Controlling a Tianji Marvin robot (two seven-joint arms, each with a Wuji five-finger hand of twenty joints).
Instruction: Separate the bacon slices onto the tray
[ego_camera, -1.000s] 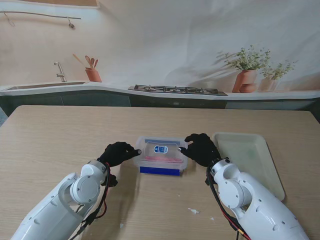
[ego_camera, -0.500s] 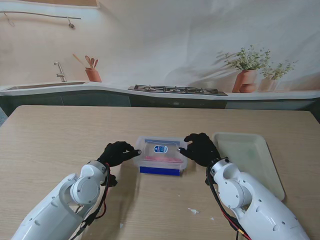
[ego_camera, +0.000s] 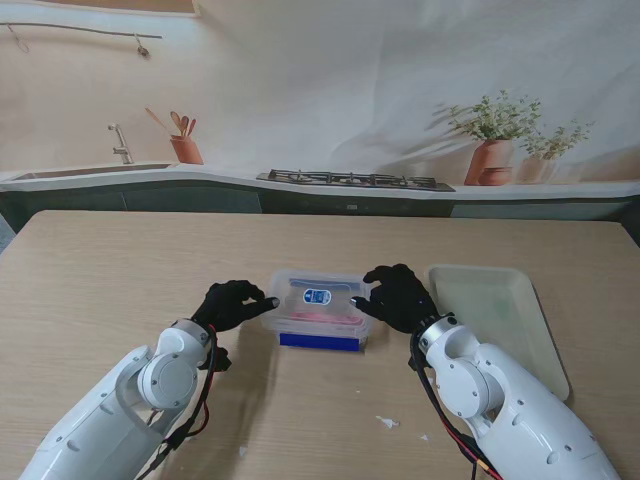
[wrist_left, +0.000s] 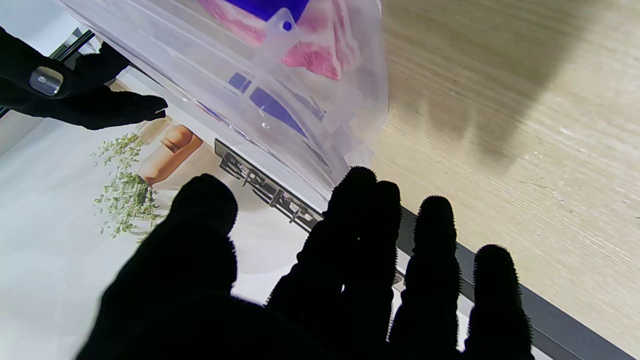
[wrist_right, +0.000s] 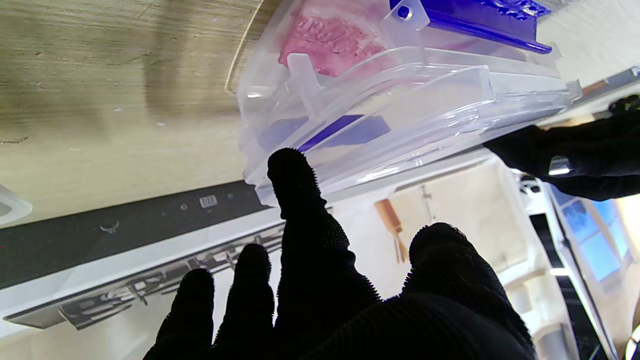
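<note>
A clear box (ego_camera: 318, 310) with a blue label is seen at the table's (ego_camera: 120, 270) middle, with pink bacon (wrist_right: 330, 42) visible through its wall. The tray (ego_camera: 497, 312) lies just to its right. The left hand (ego_camera: 232, 305) is placed at the box's left end, fingers (wrist_left: 360, 225) spread and at the lid's rim (actual contact cannot be told). The right hand (ego_camera: 397, 297) is set at the right end, one fingertip (wrist_right: 292, 170) touching the lid's edge, the others apart; nothing is gripped.

Left hand (ego_camera: 232, 305) and container's lid shifted left.
</note>
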